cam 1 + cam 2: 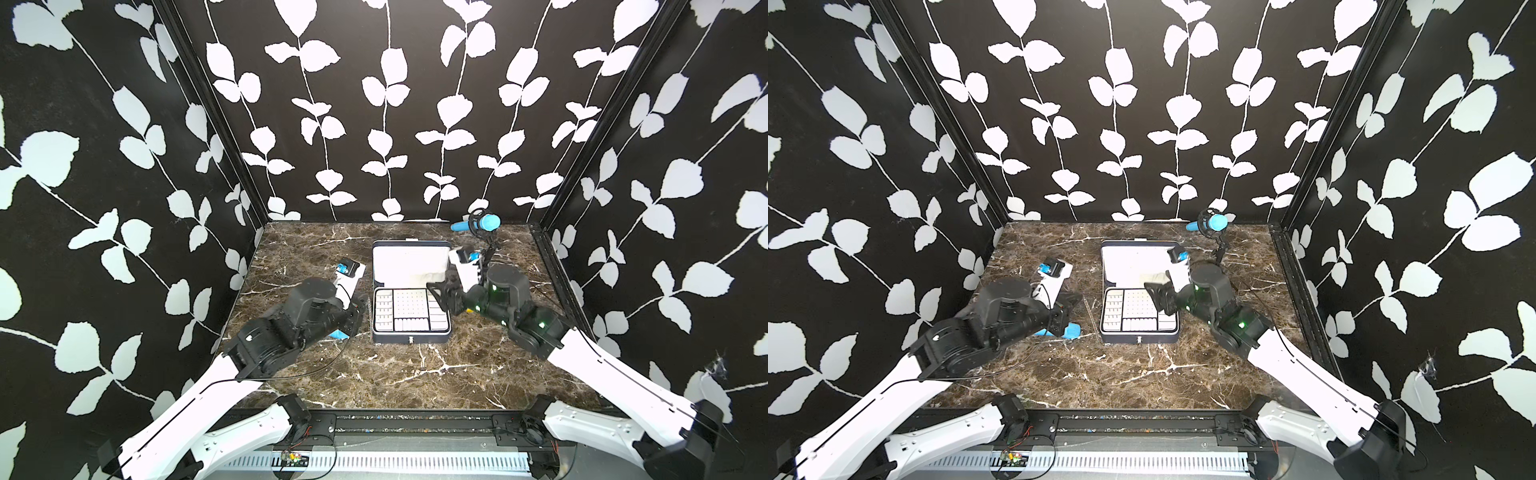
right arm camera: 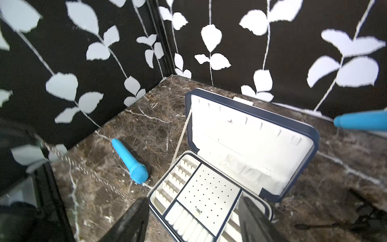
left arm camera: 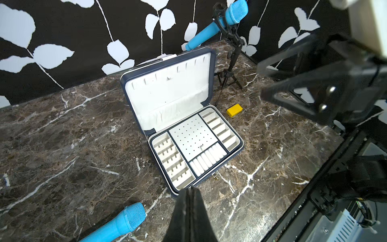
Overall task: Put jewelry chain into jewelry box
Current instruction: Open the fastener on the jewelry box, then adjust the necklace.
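Here the jewelry box (image 1: 411,337) stands open mid-frame, with open table (image 1: 415,374) below its front edge. The jewelry chain (image 1: 368,311) runs just left of its rim, beside the clenched left gripper (image 3: 191,191); pinched or not, unclear. The right gripper (image 2: 194,222) gapes empty over the box's right edge.

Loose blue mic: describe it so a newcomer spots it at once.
Find the open navy jewelry box on the marble table. Toward the left arm from it, a blue microphone lies flat. Its twin sits raised in a black stand at the back.
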Controlling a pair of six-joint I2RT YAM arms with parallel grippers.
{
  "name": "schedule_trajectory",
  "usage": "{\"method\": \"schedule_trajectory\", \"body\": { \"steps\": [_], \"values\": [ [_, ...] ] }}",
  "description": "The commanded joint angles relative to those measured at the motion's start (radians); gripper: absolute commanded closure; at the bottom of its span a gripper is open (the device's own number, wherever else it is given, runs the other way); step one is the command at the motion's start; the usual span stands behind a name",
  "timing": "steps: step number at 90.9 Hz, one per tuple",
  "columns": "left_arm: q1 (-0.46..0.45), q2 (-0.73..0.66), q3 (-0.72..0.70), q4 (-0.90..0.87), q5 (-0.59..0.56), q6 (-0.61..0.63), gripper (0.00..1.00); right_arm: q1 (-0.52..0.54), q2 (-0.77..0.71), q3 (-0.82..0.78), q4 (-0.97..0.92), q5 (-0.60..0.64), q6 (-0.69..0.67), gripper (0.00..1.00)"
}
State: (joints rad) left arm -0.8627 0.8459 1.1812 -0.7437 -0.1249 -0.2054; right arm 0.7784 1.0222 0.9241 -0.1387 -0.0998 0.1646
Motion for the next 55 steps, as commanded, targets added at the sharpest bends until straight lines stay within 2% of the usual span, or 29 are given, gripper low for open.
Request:
{"method": "schedule_trajectory", "body": {
  "steps": [1, 11, 31, 55],
  "values": [
    [-0.001, 0.009, 0.064, -0.061, 0.05, 0.057, 1.0, 0.068, -0.026, -0.071, 0.15, -0.052, -0.213, 0.35],
    [-0.001, 0.022, 0.112, -0.083, 0.081, 0.076, 1.0, 0.178, -0.015, -0.127, 0.314, 0.003, -0.253, 0.39],
    [-0.001, 0.029, 0.16, -0.089, 0.126, 0.098, 1.0, 0.35, 0.103, -0.177, 0.607, 0.125, -0.267, 0.44],
    [-0.001, 0.028, 0.187, -0.083, 0.142, 0.102, 1.0, 0.427, 0.26, -0.174, 0.773, 0.22, -0.262, 0.49]
  ]
}}
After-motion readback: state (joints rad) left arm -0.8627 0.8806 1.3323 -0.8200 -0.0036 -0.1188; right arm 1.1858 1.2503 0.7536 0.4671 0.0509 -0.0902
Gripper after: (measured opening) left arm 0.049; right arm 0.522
